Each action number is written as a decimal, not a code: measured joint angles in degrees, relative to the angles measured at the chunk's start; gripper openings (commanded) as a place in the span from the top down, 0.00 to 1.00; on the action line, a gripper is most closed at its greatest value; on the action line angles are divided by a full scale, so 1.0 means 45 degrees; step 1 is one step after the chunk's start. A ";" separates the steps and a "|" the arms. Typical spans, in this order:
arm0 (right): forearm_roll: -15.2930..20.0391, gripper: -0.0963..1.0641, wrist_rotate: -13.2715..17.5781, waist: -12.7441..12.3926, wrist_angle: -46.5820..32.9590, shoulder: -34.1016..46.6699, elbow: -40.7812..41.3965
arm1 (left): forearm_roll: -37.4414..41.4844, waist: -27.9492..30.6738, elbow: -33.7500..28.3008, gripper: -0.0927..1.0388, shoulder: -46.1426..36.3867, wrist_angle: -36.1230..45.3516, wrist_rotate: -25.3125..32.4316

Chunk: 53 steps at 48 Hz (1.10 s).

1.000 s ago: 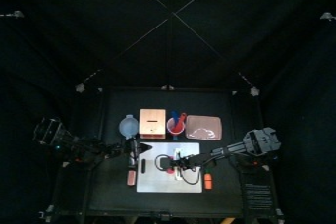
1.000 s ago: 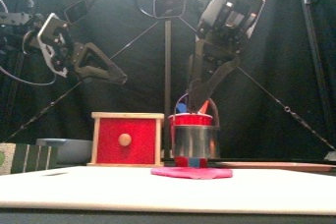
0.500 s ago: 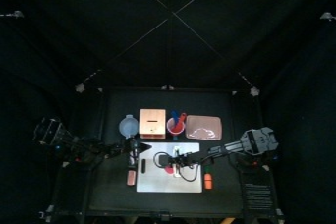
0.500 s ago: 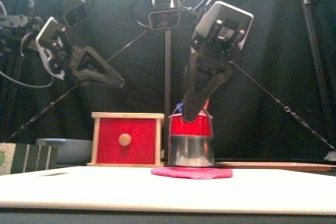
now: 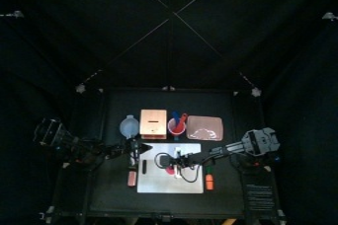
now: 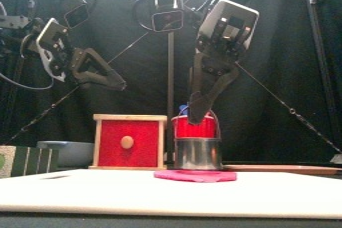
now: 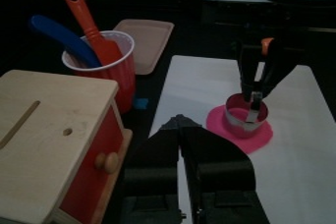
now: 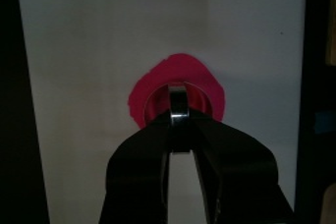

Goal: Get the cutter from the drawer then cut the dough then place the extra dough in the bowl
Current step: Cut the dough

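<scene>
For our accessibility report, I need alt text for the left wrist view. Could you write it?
The right gripper holds a metal cutter standing on pink dough on a white cutting board. Nearer, the left gripper hangs beside a wooden box with a red drawer front; farther off stand a red cup with toy knives and a pink tray.

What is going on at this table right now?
The right gripper is shut on the flat metal handle of the round metal cutter. The cutter stands upright on the pink dough disc, which lies on the white cutting board. The dough spreads out all around the cutter, and none of it is lifted toward the blue-grey bowl yet. The left gripper hangs empty beside the wooden box.
</scene>
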 measured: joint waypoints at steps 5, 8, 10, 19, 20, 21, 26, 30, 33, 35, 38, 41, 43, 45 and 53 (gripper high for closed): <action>0.0000 0.44 0.0020 0.0020 -0.0020 0.0000 0.0000 | -0.0020 0.0000 0.0000 0.63 0.0000 0.0000 0.0000; 0.0000 0.44 0.0000 0.0020 -0.0039 0.0000 0.0000 | -0.0020 0.0020 0.0039 0.63 0.0000 0.0000 0.0000; 0.0000 0.44 0.0000 0.0020 -0.0059 0.0000 0.0000 | -0.0059 0.0020 0.0039 0.63 0.0000 0.0000 0.0000; 0.0020 0.44 0.0000 0.0000 -0.0215 0.0000 0.0000 | -0.0117 0.0039 0.0059 0.63 0.0000 0.0000 0.0000; 0.0039 0.44 0.0000 0.0020 -0.0234 0.0000 0.0000 | -0.0117 0.0039 0.0039 0.63 0.0000 0.0000 0.0000; 0.0039 0.44 0.0000 0.0020 -0.0254 0.0000 0.0000 | -0.0117 0.0039 0.0059 0.63 0.0000 0.0000 0.0000; 0.0039 0.44 0.0000 0.0020 -0.0313 0.0098 0.0000 | -0.0137 0.0020 0.0059 0.63 0.0020 0.0000 0.0000; 0.0020 0.44 0.0000 0.0000 -0.0332 0.0195 0.0000 | -0.0156 0.0039 0.0098 0.63 0.0000 0.0000 0.0000; 0.0000 0.44 0.0000 0.0000 -0.0332 0.0215 0.0000 | -0.0176 0.0020 0.0117 0.63 0.0020 0.0020 0.0000; 0.0000 0.44 0.0000 0.0000 -0.0332 0.0254 0.0000 | -0.0215 0.0039 0.0117 0.63 0.0000 0.0039 0.0000; 0.0000 0.44 0.0000 0.0000 -0.0332 0.0293 0.0000 | -0.0273 0.0039 0.0117 0.63 0.0000 0.0078 0.0000; -0.0039 0.44 0.0000 0.0000 -0.0332 0.0312 -0.0020 | -0.0293 0.0020 0.0117 0.63 0.0020 0.0098 0.0000; -0.0039 0.44 0.0000 0.0000 -0.0313 0.0312 -0.0020 | -0.0313 0.0039 0.0117 0.63 0.0000 0.0117 0.0000; -0.0039 0.43 0.0020 -0.0020 -0.0293 0.0352 -0.0039 | -0.0332 0.0039 0.0117 0.63 0.0020 0.0117 0.0000; -0.0020 0.38 0.0078 -0.0098 -0.0234 0.0469 -0.0078 | -0.0332 0.0039 0.0137 0.63 0.0000 0.0117 0.0000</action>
